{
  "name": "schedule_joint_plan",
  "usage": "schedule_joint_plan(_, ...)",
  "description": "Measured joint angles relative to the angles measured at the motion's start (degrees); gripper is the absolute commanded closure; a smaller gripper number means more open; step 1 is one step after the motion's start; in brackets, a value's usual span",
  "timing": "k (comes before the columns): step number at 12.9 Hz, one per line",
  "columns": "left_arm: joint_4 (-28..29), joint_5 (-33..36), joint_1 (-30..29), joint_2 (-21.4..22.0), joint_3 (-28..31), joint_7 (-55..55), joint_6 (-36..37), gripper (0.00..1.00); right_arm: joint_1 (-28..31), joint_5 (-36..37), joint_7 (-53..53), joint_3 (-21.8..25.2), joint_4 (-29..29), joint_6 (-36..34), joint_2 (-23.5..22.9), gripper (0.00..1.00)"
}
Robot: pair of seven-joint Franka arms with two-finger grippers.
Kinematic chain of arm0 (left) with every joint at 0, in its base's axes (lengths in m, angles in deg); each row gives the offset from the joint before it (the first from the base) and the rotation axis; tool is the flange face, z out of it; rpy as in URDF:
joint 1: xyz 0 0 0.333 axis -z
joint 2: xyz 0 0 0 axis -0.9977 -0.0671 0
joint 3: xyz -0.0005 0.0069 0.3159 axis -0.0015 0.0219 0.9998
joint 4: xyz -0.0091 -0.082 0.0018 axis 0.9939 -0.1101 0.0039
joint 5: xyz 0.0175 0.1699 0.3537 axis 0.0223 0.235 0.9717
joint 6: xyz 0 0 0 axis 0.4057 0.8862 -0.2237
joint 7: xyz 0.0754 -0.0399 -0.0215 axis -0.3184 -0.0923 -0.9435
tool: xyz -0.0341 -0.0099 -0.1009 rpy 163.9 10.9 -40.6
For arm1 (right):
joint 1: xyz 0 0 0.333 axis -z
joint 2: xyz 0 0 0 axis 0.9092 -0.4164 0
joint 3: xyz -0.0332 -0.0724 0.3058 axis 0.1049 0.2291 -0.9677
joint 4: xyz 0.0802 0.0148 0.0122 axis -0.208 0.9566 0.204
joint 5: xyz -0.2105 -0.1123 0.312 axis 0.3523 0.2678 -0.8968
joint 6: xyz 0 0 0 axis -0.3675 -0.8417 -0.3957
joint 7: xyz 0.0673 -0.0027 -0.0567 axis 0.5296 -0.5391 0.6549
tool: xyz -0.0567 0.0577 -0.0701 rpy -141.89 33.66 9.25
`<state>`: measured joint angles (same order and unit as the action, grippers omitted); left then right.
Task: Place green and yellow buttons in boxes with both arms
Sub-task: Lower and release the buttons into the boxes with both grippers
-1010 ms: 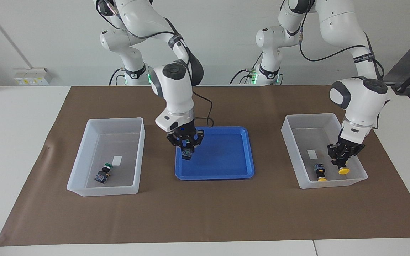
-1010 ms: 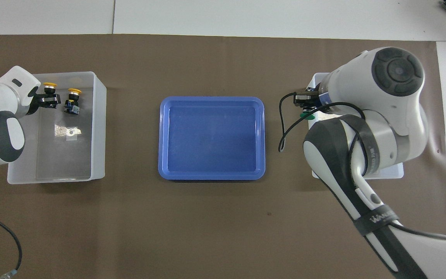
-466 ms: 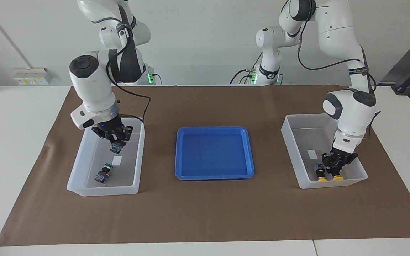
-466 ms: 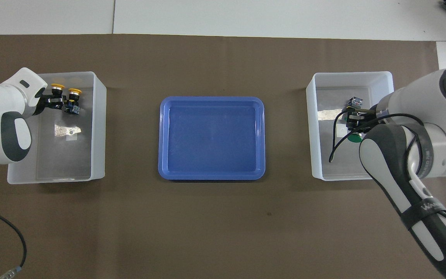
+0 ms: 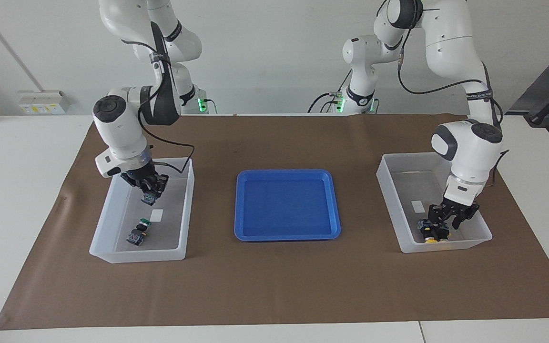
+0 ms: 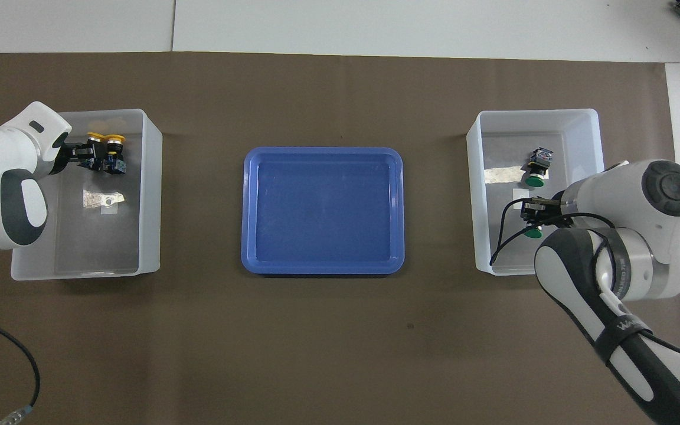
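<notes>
At the right arm's end of the table stands one box (image 5: 136, 256) (image 6: 477, 195). A green button (image 5: 137, 233) (image 6: 538, 171) lies in it. My right gripper (image 5: 149, 189) (image 6: 533, 215) hangs inside that box, shut on a second green button (image 5: 149, 197) (image 6: 532, 232) held just above the floor. The other box (image 5: 446, 246) (image 6: 151, 195) at the left arm's end holds two yellow buttons (image 5: 428, 234) (image 6: 115, 141) lying side by side. My left gripper (image 5: 447, 220) (image 6: 82, 157) is low in this box with its fingers spread over the second yellow button (image 5: 442, 236) (image 6: 97, 139).
A shallow blue tray (image 5: 287, 205) (image 6: 322, 209) lies between the two boxes on the brown mat. Each box has a small white label (image 5: 157, 215) (image 5: 417, 206) on its floor. A black cable trails from the right wrist over the box's rim.
My right gripper carried the green button from the tray into its box and lowered it. My left gripper sank, set the yellow button beside the other one and spread its fingers.
</notes>
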<state>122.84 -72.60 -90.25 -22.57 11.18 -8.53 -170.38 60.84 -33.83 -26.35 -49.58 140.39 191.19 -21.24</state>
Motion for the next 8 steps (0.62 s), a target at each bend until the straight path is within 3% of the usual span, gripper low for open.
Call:
schedule_joint_plan(1,-0.12,0.0,0.0,0.42,-0.01,0.03,0.0,0.0,0.21,0.0,-0.02,-0.01,0.25,0.19,0.02,0.0)
schedule_joint_plan(3,-0.26,0.0,0.02,2.34,-0.05,0.08,2.72,0.0,0.43,0.0,-0.02,-0.01,0.29,0.33,0.22,0.0)
schedule_joint_plan(6,-0.15,0.0,1.47,8.45,-0.35,0.45,13.59,0.0,0.41,0.0,-0.01,-0.14,-1.54,0.66,1.09,0.0)
schedule_joint_plan(8,1.67,0.0,4.08,12.5,-0.44,0.34,15.81,0.0,0.38,0.01,0.08,-0.31,-5.35,-3.28,2.34,0.0)
